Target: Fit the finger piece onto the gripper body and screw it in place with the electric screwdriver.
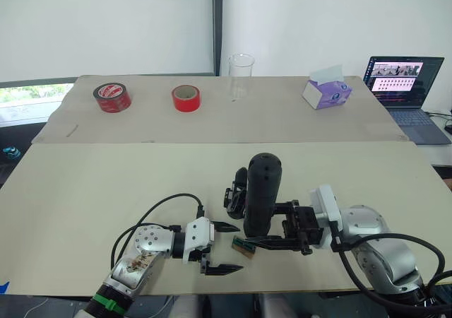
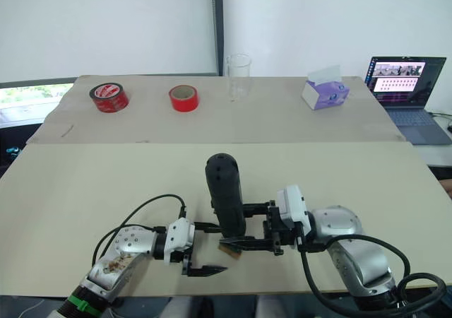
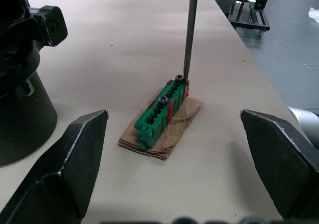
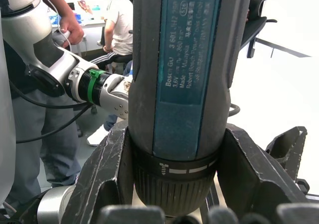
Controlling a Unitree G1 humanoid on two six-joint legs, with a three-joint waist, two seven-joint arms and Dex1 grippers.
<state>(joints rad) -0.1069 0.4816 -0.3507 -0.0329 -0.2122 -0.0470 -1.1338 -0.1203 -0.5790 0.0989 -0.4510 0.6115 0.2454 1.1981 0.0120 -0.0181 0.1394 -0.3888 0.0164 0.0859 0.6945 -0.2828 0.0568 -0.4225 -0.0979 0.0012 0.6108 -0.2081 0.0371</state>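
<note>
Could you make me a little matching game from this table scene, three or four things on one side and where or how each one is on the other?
Things:
1. screwdriver
2. left tool
3. glass beaker
4. laptop

States or places:
a. open, holding nothing
b. far right, screen lit
c. upright, gripped by the right tool
d. far table, between red tape and tissue box

Pairs: 1-c, 2-a, 3-d, 4-b

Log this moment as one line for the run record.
right gripper: shut on electric screwdriver, upright | bit on a screw in green block | left gripper: open, empty, beside block | gripper body: behind screwdriver
</note>
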